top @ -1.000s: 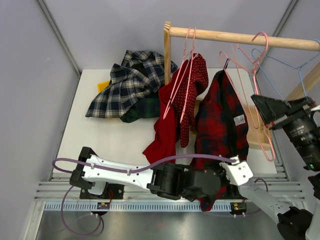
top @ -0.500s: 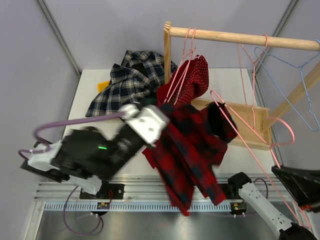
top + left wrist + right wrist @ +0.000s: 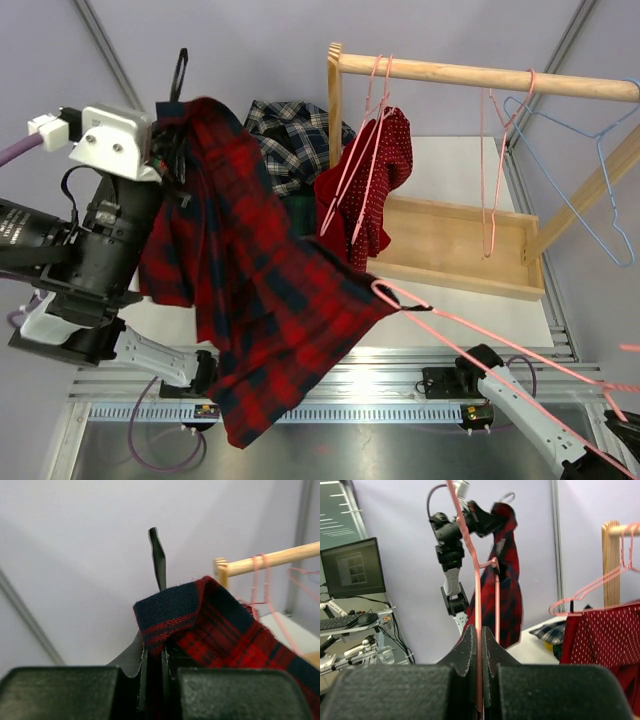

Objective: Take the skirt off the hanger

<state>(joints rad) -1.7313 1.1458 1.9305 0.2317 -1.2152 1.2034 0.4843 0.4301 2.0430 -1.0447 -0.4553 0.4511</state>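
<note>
The red and dark plaid skirt (image 3: 250, 290) hangs spread out in the air at the left. My left gripper (image 3: 178, 105) is raised high and shut on its waistband. The left wrist view shows the fingers (image 3: 157, 555) clamping the folded band of the skirt (image 3: 225, 630). The skirt's waistband loop still hangs on the far end of the pink wire hanger (image 3: 480, 335), which slants toward the bottom right corner. My right gripper (image 3: 479, 632) is shut on the hanger's wire (image 3: 476, 580) and lies partly in the top view, at its bottom right edge. The skirt (image 3: 509, 580) shows beyond it.
A wooden rack (image 3: 450, 72) stands at the back right with a red dotted garment (image 3: 375, 170) on a pink hanger, an empty pink hanger (image 3: 495, 170) and a blue hanger (image 3: 590, 170). A wooden tray (image 3: 460, 250) lies under it. Plaid clothes (image 3: 295, 130) are piled at the back.
My left gripper has swung up and to the left, carrying the skirt with it. The pink hanger has come off the rack and moved to the near right, held by my right gripper.
</note>
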